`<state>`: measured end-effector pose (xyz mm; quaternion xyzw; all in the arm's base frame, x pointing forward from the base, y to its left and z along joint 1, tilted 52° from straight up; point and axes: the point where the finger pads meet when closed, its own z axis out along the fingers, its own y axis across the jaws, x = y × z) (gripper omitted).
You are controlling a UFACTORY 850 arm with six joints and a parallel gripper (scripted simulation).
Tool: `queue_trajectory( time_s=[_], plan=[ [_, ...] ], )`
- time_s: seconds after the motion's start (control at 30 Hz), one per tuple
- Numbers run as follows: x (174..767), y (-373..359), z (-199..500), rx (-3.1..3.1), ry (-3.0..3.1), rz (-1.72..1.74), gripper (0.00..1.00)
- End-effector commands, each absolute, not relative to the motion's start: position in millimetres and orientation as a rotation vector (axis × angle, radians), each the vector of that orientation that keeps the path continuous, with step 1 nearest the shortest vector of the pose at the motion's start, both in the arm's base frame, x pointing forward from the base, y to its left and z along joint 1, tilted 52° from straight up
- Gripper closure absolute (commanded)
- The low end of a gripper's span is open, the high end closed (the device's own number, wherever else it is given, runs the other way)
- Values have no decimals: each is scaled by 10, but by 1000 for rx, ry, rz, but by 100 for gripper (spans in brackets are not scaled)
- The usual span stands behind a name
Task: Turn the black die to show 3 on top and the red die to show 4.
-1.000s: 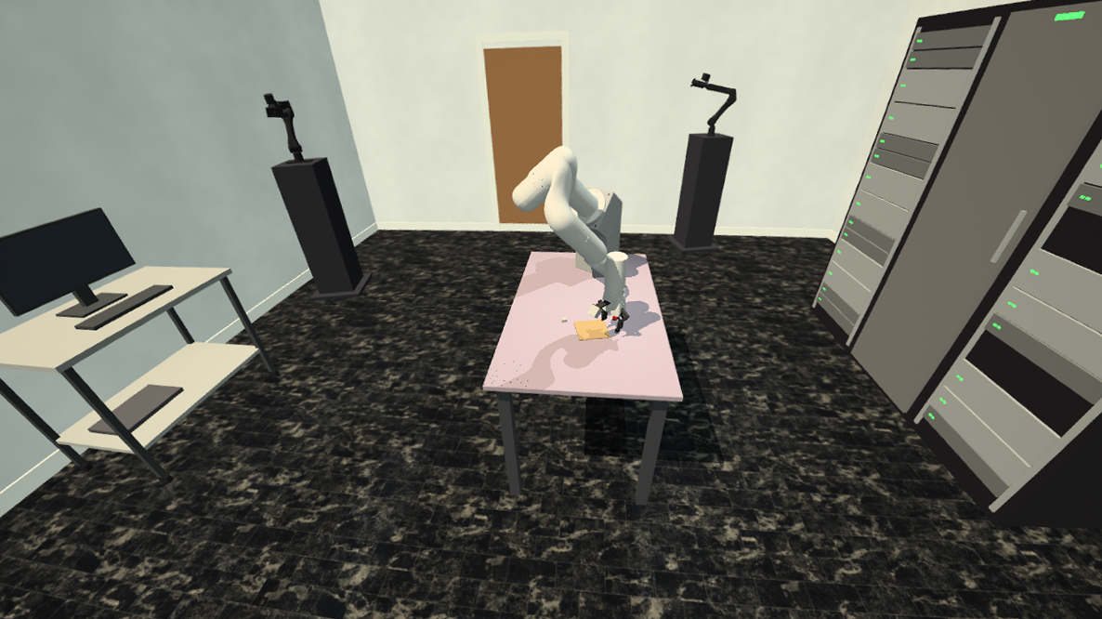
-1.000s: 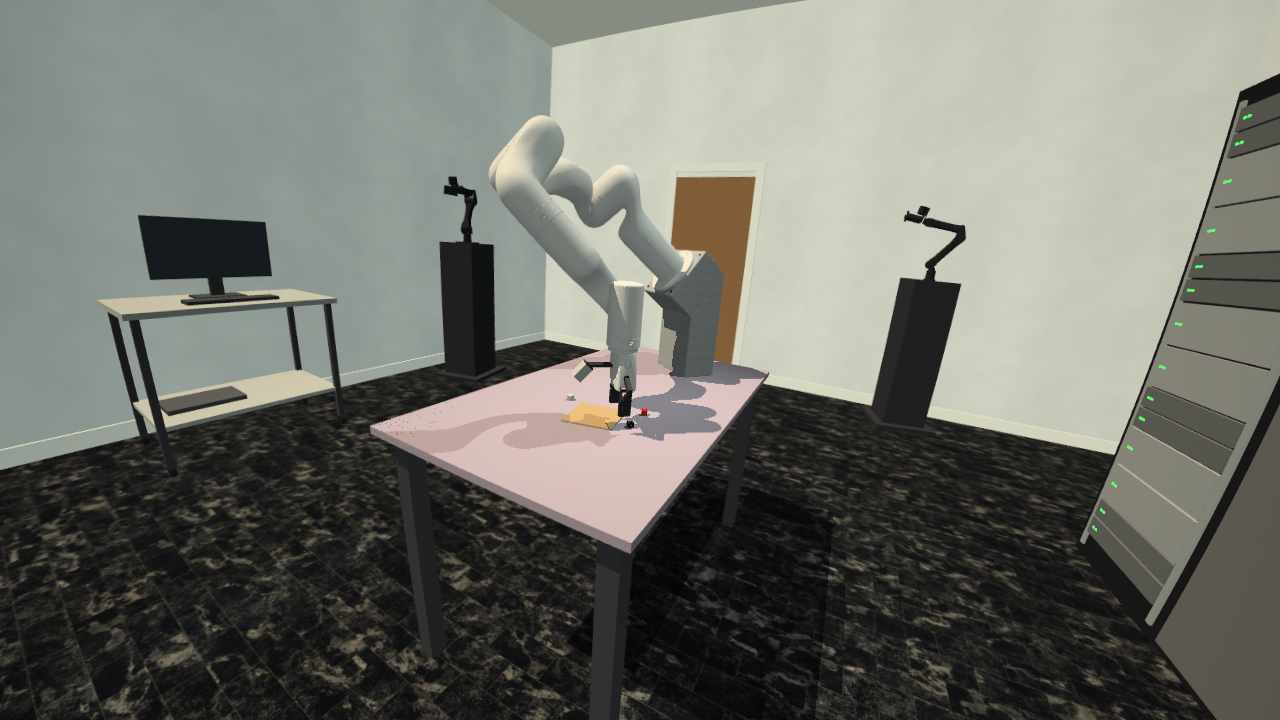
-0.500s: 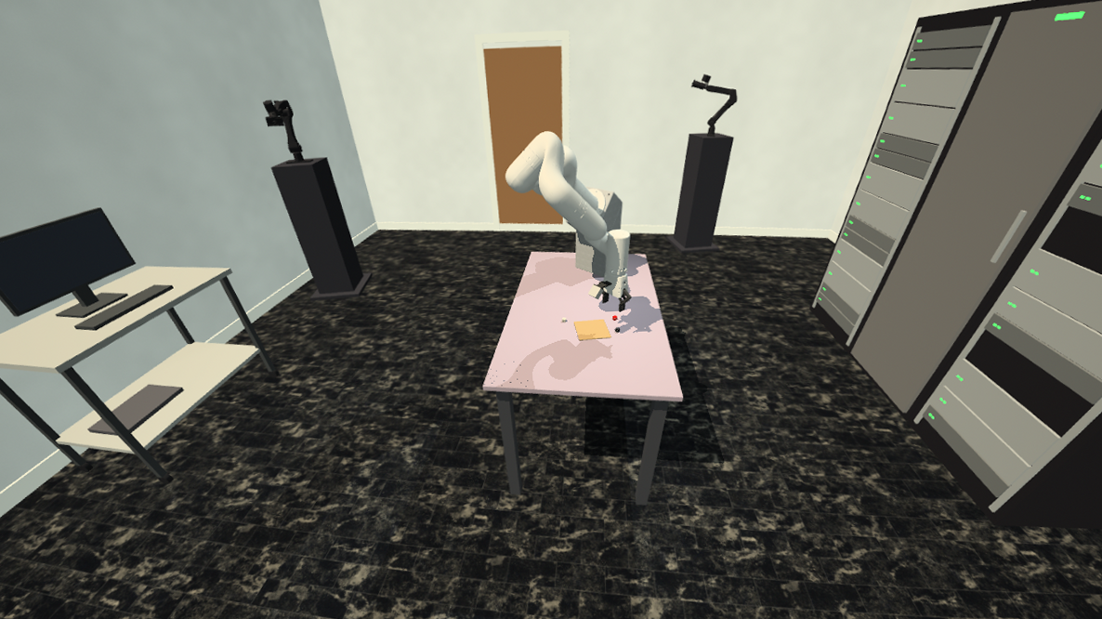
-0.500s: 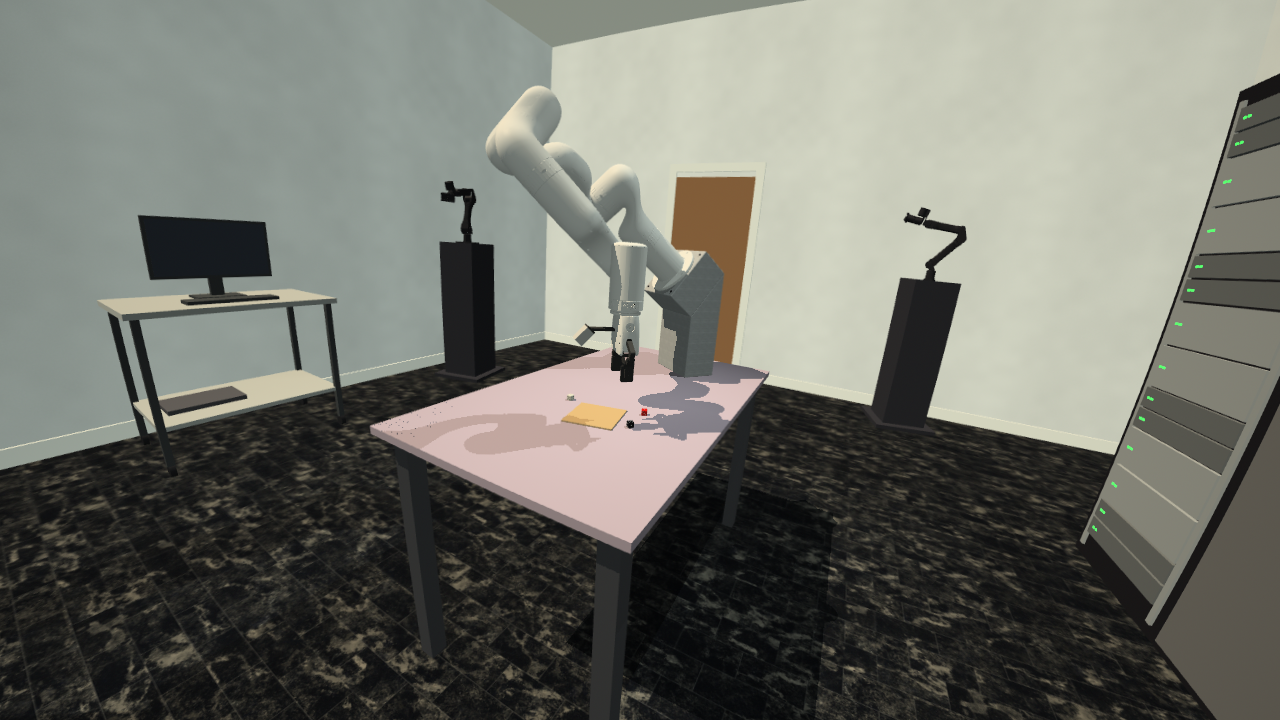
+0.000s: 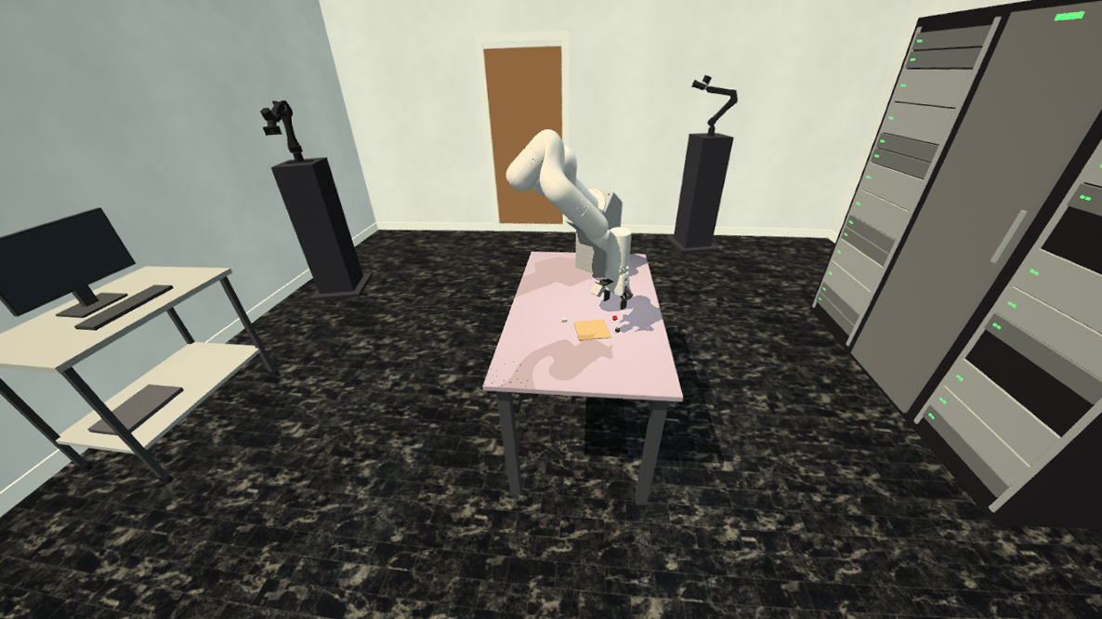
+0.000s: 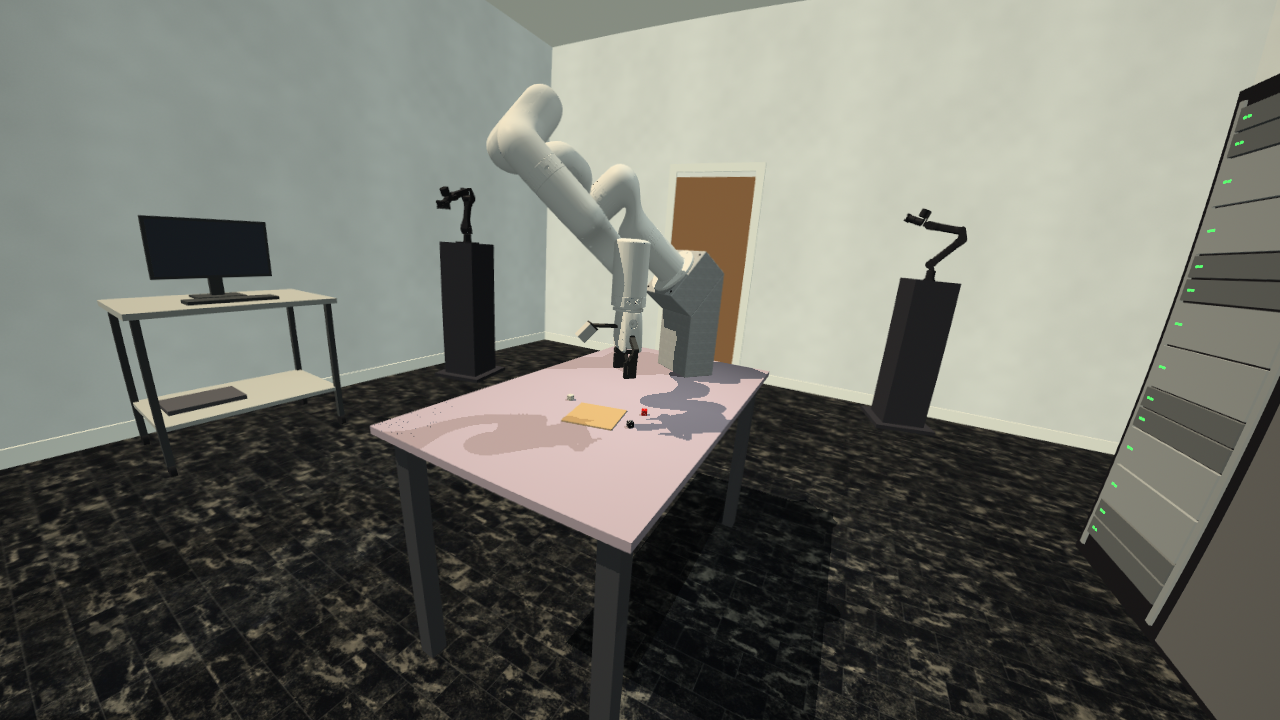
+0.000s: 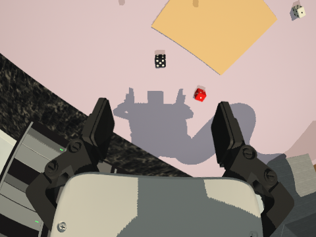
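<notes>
No legible text; only pips on the dice.

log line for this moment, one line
hand: open, empty, above table | small black die: off mat | small red die: off mat | small white die: off mat | flat orange square mat: bare

I see a brown door (image 5: 526,134) behind the table (image 5: 541,374), a monitor (image 5: 47,259) left, server racks (image 5: 983,205) right.
</notes>
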<state>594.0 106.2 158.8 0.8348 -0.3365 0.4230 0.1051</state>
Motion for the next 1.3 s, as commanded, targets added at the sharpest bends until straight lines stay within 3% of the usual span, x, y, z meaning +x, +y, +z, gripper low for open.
queue_trajectory(
  time_s=[0.0,0.77,1.27],
  plan=[
    [5937,1155,1411,2470,-921,1231,0],
    [5937,1184,1343,2469,-930,1233,0],
    [5976,1163,1302,2369,-1421,1334,0]
  ],
)
